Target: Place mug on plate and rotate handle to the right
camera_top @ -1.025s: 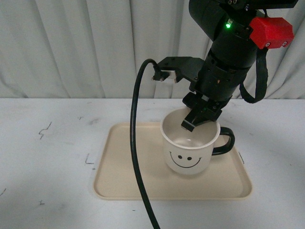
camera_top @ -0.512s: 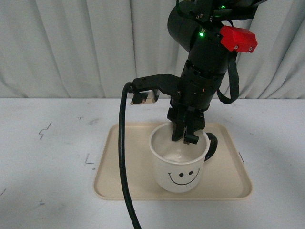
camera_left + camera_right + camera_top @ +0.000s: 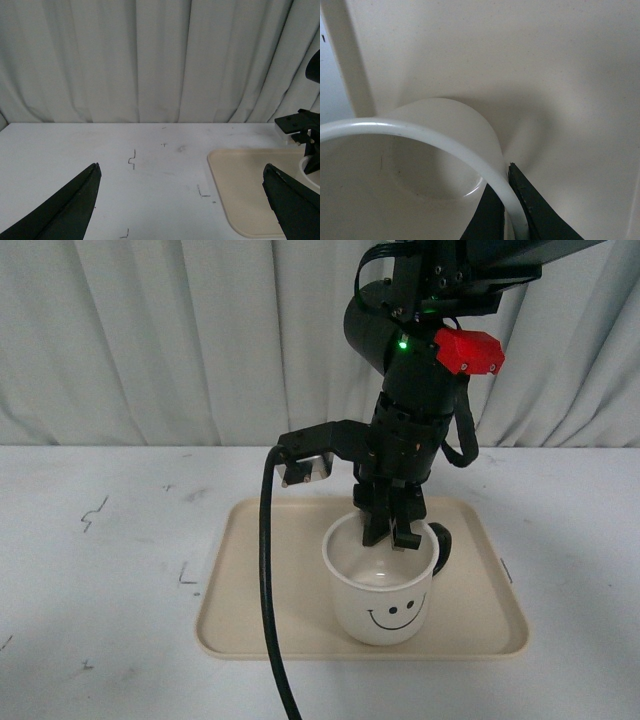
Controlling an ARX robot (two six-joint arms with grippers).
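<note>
The cream-white mug stands on the beige plate, its smiley face toward the camera. Its dark handle points to the back right. My right gripper comes down from above and is shut on the mug's far rim, one finger inside and one outside. In the right wrist view the fingers pinch the white rim of the mug above the plate. My left gripper is open and empty over the table, left of the plate.
A black cable hangs from the right arm across the plate's left half. The white table has small black marks. A pale curtain closes the back.
The right gripper has moved left with the mug and turned it. The handle went from pointing right to pointing back right, and the face now looks slightly right.
</note>
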